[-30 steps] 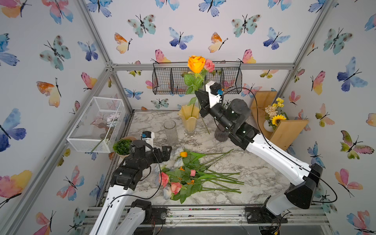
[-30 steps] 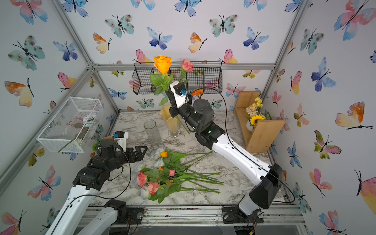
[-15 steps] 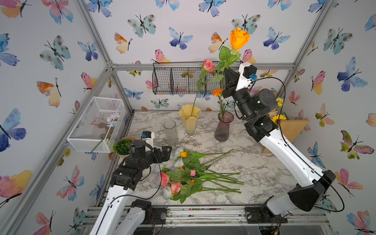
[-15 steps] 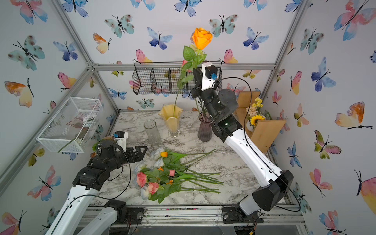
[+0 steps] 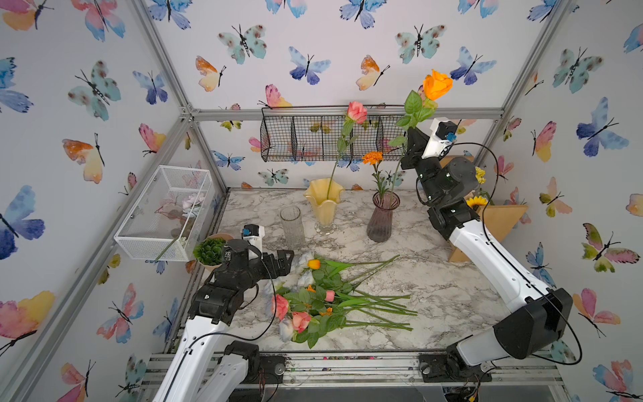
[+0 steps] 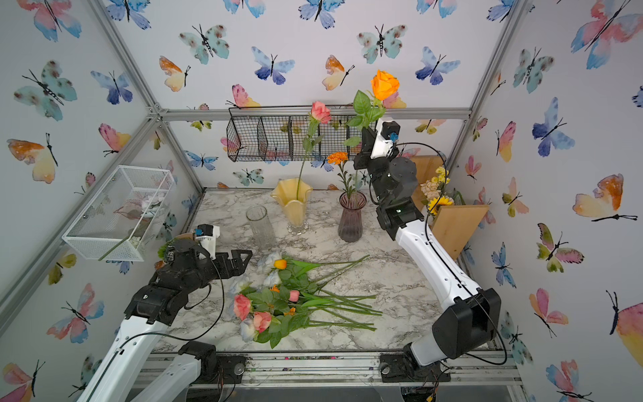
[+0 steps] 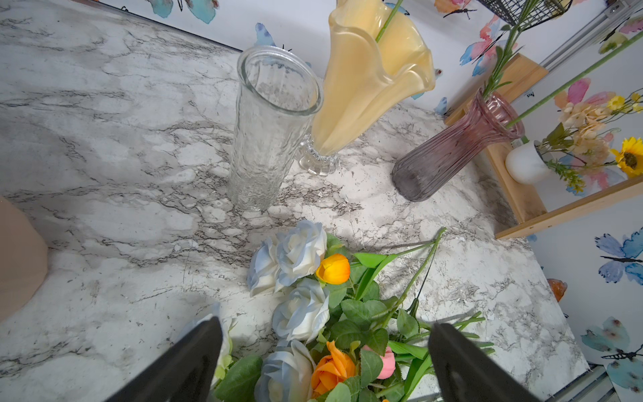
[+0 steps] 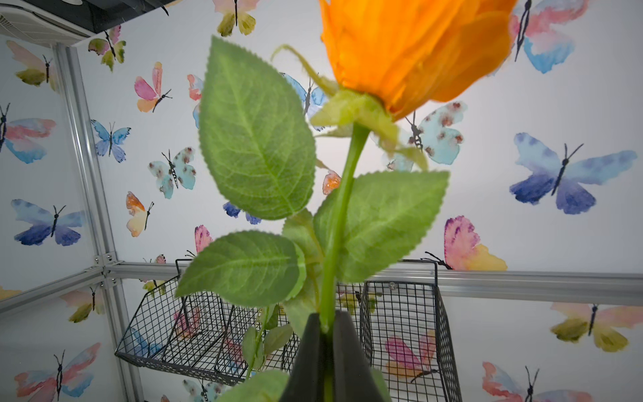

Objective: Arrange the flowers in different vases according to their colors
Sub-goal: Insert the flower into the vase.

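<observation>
Right wrist: my right gripper clamps orange long-stemmed rose.
Left gripper: spread, empty.
Stem end: possibly in ribbed purple glass vase.

The right arm climbs from its base and folds up and back, so its wrist stands just to the right of the purple vase, higher than the rim. The right gripper points upward above that vase, jaws pinched on the stem of the orange rose. The left arm lies low and nearly level, well to the left of the vase and nearer the front. The left gripper is spread wide and holds nothing.
</observation>
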You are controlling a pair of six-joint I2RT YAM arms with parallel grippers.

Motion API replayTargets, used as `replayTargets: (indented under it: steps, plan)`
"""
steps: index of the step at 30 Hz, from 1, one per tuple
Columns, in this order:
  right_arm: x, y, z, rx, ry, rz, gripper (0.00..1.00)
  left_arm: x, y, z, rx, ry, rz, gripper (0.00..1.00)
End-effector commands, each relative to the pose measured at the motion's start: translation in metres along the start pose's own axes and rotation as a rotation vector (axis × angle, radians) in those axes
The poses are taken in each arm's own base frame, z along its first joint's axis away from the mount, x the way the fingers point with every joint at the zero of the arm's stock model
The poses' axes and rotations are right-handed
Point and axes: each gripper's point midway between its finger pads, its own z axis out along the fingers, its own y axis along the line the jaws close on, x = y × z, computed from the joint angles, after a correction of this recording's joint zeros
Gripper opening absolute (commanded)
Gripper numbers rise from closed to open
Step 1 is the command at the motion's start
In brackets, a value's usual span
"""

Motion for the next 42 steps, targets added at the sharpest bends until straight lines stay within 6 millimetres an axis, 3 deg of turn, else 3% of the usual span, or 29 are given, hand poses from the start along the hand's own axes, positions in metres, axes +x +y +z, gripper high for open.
replayTargets:
  steps: [1,10,13,24,31,37,42]
  plan:
    - [0.007,-0.013,0.0,0.018,-0.014,0.072,0.02,-0.003,-0.003,0.0,0.015,-0.012,0.008,0.99]
    - [0.075,-0.04,0.002,0.105,0.129,0.109,0.02,-0.003,-0.002,0.001,0.013,-0.008,0.005,0.99]
    - [0.093,-0.039,0.002,0.099,0.172,0.117,0.02,-0.002,-0.002,0.001,0.013,-0.008,0.005,0.99]
    - [0.142,-0.044,-0.003,0.119,0.288,0.123,0.07,-0.002,-0.002,0.001,0.014,-0.006,0.005,0.99]
    - [0.162,-0.048,-0.008,0.14,0.338,0.117,0.11,-0.002,-0.002,0.002,0.013,-0.005,0.005,0.99]
    - [0.17,-0.051,-0.011,0.15,0.373,0.093,0.35,-0.002,-0.002,0.002,0.013,-0.003,0.003,0.99]
    - [0.16,-0.051,-0.013,0.155,0.37,0.081,0.5,-0.002,-0.002,0.002,0.013,-0.005,0.004,0.99]
